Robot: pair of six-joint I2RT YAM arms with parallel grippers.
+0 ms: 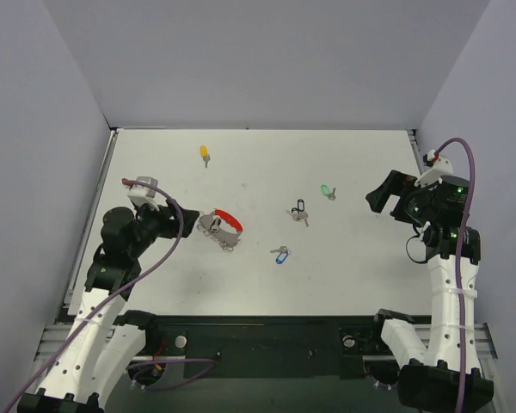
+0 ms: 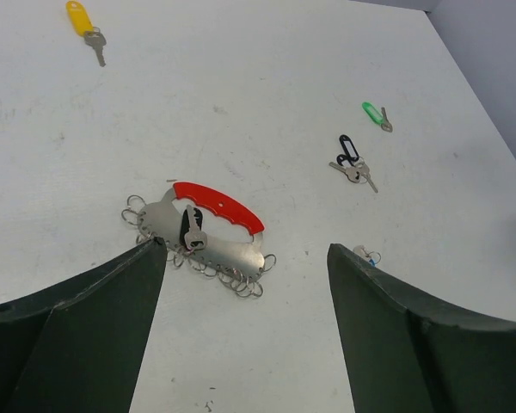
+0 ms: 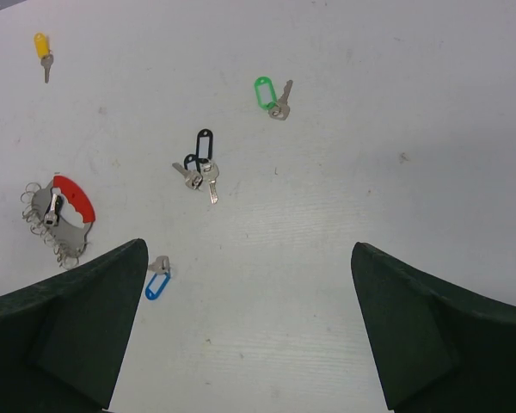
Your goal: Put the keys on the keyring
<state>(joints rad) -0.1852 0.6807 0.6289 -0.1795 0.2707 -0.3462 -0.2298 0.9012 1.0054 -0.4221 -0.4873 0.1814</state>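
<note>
The white table [image 1: 370,284] carries everything, walled by pale panels on three sides. The left arm [image 1: 103,284] reaches in from the near-left corner, and the right arm [image 1: 447,292] stands upright at the far right edge, well away from all the objects.

The left gripper [image 2: 245,249] is well above the table with its two dark fingers [image 2: 86,327] spread wide and nothing between them but bare surface and the near edge of the keyring. The right gripper [image 3: 248,246] hangs above the table, its fingers [image 3: 430,335] likewise wide apart and gripping nothing.

The keyring [image 2: 211,228] lies flat on the left half of the table, just in front of the left gripper. It is a silver plate with a red curved grip along its far side and a fringe of small split rings along its near edge. A small key with a dark head [image 2: 191,231] lies across the plate. The left fingertip does not touch the outermost rings.

Four keys lie loose and apart. The black-tagged bunch [image 1: 298,211] sits near the centre and the blue-tagged key [image 1: 281,255] is nearer the arms. The green-tagged key [image 1: 328,191] is further right, and the yellow-tagged key [image 1: 205,154] is near the far left.
</note>
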